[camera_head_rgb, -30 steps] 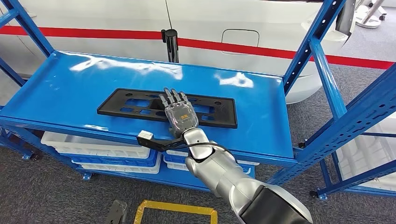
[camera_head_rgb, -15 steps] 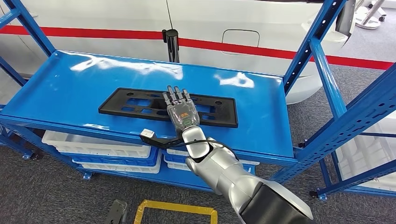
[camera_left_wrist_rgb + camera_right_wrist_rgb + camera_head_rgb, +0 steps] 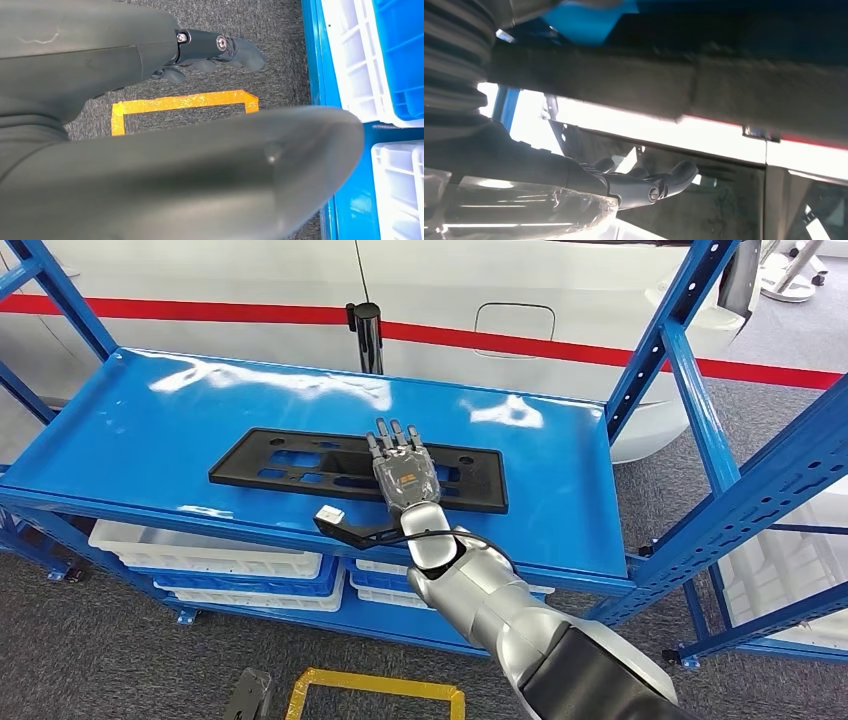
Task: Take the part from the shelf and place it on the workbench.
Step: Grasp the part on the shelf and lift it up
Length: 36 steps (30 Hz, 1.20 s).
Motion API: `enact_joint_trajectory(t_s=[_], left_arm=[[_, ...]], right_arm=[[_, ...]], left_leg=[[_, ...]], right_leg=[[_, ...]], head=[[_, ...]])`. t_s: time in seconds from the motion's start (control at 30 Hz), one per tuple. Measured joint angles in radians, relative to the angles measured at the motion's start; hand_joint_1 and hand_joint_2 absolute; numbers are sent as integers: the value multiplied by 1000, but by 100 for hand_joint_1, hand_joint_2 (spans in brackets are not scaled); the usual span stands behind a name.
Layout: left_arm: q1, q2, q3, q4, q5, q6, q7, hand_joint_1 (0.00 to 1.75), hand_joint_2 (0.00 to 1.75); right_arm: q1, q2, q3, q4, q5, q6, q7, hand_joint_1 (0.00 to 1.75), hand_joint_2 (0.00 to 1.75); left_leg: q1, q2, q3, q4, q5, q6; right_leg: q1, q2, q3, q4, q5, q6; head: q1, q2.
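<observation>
- Right now I have the right hand [image 3: 405, 476] stretched out flat over the black part [image 3: 280, 464], fingers extended and slightly spread, pointing toward the far side of the shelf [image 3: 130, 430].
- From the head view I see the palm lying on or just above the part's right-of-middle section; I cannot tell whether it presses down, and nothing is gripped.
- My right wrist view shows the fingers [image 3: 674, 177] reaching out straight, with nothing between them.
- That part is a long, flat, black plate with cut-out slots, lying flat on the blue shelf top, its length running left to right, nearer the near edge than the far one.
- My silver right arm [image 3: 480, 600] comes in from the near right, crossing the shelf's near edge.
- A small black bracket with a white tip [image 3: 330, 513] juts left from the wrist, over the shelf's near edge.
- On the lower level under the shelf I see white bins [image 3: 200, 545] and blue bins [image 3: 250, 585] stacked in layers.
- My left hand [image 3: 215, 52] hangs over grey carpet, fingers held out open with nothing in them; a yellow tape outline [image 3: 185, 102] is on the floor below it.
- Beyond the shelf sits a white car body behind a red barrier belt, and a black post [image 3: 367, 335] stands just behind the far edge.
</observation>
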Motion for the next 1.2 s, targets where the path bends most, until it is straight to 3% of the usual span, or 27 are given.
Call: enact_joint_trajectory(t_s=[0.17,0.27,0.83,1.0,1.13,1.2], left_arm=[[0,0,2,0,0,0,0,0,0],[0,0,2,0,-1,0,0,0,0],[0,0,3,0,-14,-6,0,0,0],[0,0,4,0,-14,-6,0,0,0],[0,-1,10,0,-19,-6,0,0,0],[0,-1,13,0,-20,-6,0,0,0]], right_arm=[[0,-6,-10,2,-1,4,-1,158,175],[1,-6,-15,2,-2,2,-4,164,175],[17,-11,-69,3,-3,-114,-62,170,175],[16,-2,-147,-5,-123,-198,-189,171,175],[-5,11,-258,-56,-337,-228,-365,171,175],[-22,15,-300,-86,-410,-232,-411,172,175]], left_leg=[[0,0,0,0,0,0],[0,0,0,0,0,0],[0,0,0,0,0,0],[0,0,-1,0,0,0],[0,1,-1,0,0,0],[0,0,-1,0,0,0]], right_leg=[[0,0,0,0,0,0],[0,0,0,0,0,0],[0,0,0,0,0,0],[0,0,1,0,0,0],[0,1,0,0,0,0],[0,0,0,0,0,0]], head=[[0,0],[0,0],[0,0],[0,0],[0,0],[0,0]])
